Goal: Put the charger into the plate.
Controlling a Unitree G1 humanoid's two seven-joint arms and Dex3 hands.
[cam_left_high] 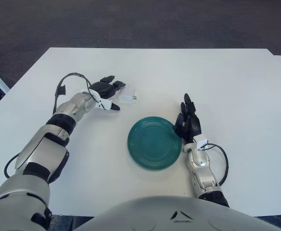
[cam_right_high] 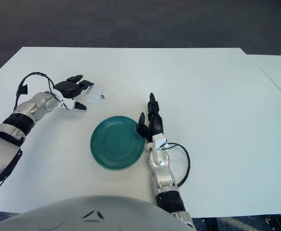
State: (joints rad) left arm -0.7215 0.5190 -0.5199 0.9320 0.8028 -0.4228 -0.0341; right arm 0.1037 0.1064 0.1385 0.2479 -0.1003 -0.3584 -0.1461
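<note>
I see a white table (cam_left_high: 236, 86) with a round teal plate (cam_left_high: 154, 143) lying flat on it, close to my robot body. The plate has nothing in it.

The small white charger (cam_left_high: 127, 96) lies on the table up and to the left of the plate. It is apart from the plate and not in it. Its metal prongs point to the right.

My left hand (cam_left_high: 105, 91) is reaching out to the charger from the left side. Its black fingers (cam_left_high: 117, 84) are spread apart, and they are not closed on anything. The top fingertips are just beside the left end of the charger, and I cannot tell if they touch it. The thumb sticks out lower down, near the charger but apart from it.

My right hand (cam_left_high: 188, 124) shows just beside the right edge of the plate. Its fingers (cam_right_high: 152, 103) are loose and point up and away from me, and they hold nothing. One finger looks like it is right at the plate's rim.

A black cable loops near each wrist.
</note>
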